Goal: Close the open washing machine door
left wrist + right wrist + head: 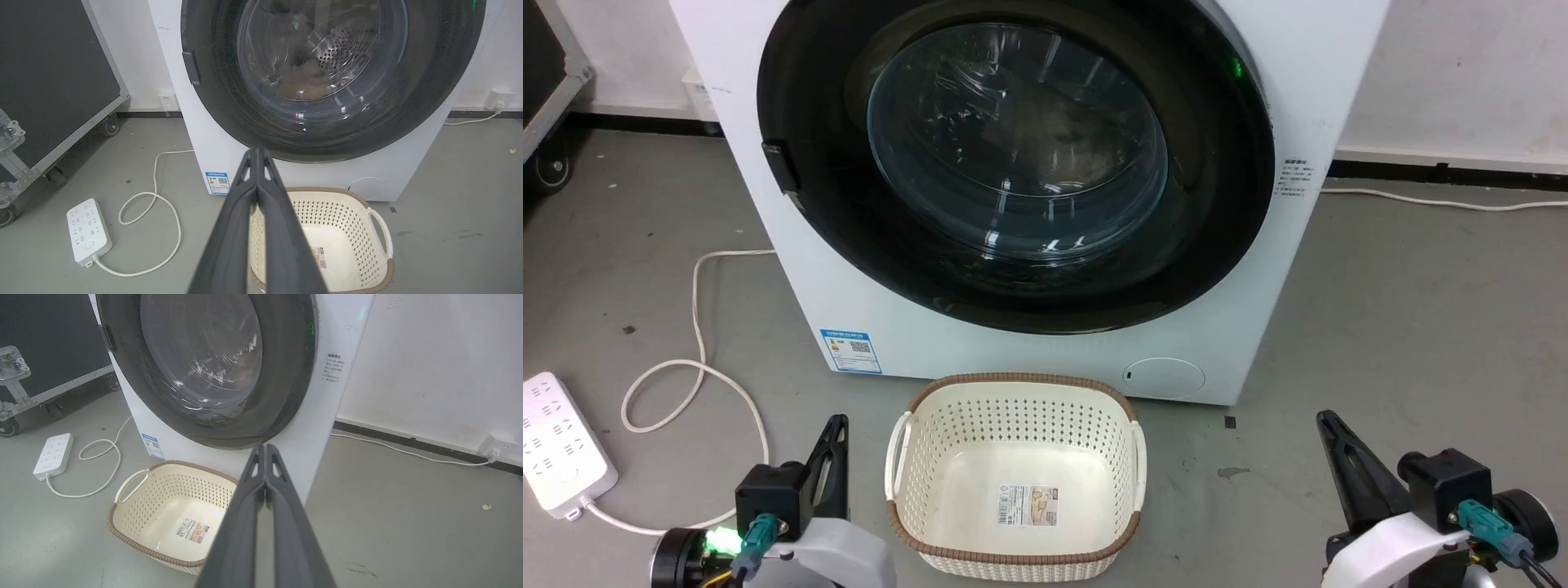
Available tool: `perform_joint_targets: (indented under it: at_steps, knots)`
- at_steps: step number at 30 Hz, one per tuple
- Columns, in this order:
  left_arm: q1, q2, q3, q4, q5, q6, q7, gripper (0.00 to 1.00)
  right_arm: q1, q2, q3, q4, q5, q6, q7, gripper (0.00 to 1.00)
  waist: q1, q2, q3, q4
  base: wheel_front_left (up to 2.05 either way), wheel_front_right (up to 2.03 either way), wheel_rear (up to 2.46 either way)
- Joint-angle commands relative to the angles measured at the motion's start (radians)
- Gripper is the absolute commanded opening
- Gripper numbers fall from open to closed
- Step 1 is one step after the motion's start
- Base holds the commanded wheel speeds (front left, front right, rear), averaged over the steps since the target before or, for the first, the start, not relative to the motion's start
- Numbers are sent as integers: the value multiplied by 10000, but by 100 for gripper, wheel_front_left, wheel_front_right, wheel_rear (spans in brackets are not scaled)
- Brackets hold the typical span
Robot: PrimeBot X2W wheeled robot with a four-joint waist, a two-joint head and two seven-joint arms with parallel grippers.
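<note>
Nearest the lens, the left gripper (258, 153) and the right gripper (265, 448) each hold their two dark fingers pressed together with nothing between them, low at either side of the floor space and well apart from the appliance. Beyond them the washing machine (890, 327) stands square ahead, and the washing machine door (1017, 155) appears to lie flush in its front, black frame seated all round. Whether the catch (780, 167) on its left edge has actually engaged cannot be told, and that is the main risk: a door merely resting against the seal could swing out again, so a firm press on the frame near the catch may be needed. A push on the bulging glass or the glossy rim could let narrow fingertips skid off. The basket (1021, 380) sits just in front of the machine between the arms, so rolling forward might shove it. To the left, the power strip (560, 445) and its looped cable (698, 367) could snag a wheel.
</note>
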Motion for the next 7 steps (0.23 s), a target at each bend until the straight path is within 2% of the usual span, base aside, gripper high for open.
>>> perform_joint_targets:
  at_steps: [1, 7]
  knots:
    - [-172, -15, 41, -64, 70, 28, 22, 0, -138, 53, 11, -70, -76, -7, 7, 0, 0, -1, 0, 0, 0, 0, 0]
    - [-172, -15, 41, -64, 70, 28, 22, 0, -138, 53, 11, -70, -76, -7, 7, 0, 0, -1, 0, 0, 0, 0, 0]
